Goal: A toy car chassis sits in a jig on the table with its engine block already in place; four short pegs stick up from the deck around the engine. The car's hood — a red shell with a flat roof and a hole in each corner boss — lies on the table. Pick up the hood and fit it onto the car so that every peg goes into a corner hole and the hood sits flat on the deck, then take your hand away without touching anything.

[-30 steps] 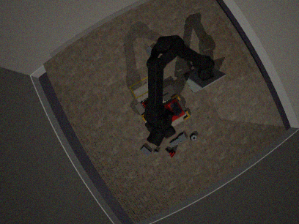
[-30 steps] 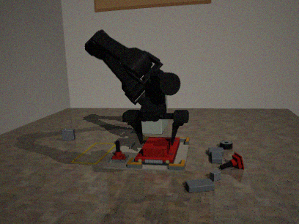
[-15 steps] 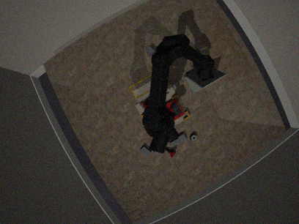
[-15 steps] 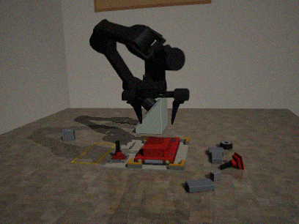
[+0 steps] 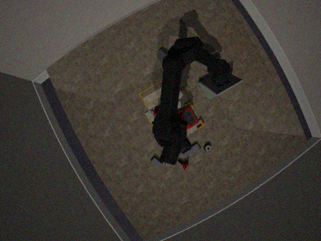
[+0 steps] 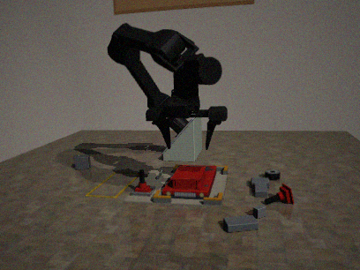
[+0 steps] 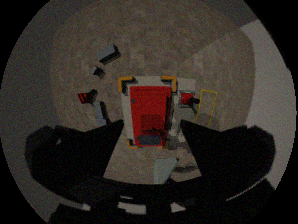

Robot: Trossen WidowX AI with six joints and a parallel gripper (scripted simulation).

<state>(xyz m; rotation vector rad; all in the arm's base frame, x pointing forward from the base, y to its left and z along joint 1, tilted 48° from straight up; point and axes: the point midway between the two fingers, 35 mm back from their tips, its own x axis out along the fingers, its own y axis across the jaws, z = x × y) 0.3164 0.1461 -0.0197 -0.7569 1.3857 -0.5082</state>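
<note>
The red hood (image 6: pixel 184 180) (image 7: pixel 150 102) is on the front part of the red car chassis (image 6: pixel 206 180) and looks flat there. The pegs and corner holes cannot be made out, so the exact seating is unclear. The car sits in the pale jig (image 6: pixel 221 187) (image 7: pixel 126 107) with orange corners. My gripper (image 6: pixel 188 148) (image 7: pixel 152 122) is open and empty, fingers pointing down, above the car. A gap shows between the fingertips and the red shell in the exterior view. The arm hides much of the car in the top view.
A red stand with a black post (image 6: pixel 142 187) (image 7: pixel 187 98) is beside the jig, near a yellow outline (image 6: pixel 101 197). On the other side are grey blocks (image 6: pixel 240 223) (image 6: pixel 260 187), a dark ring (image 6: pixel 273 175) (image 5: pixel 208 147) and a tipped red-and-black piece (image 6: pixel 287 194) (image 7: pixel 83 97).
</note>
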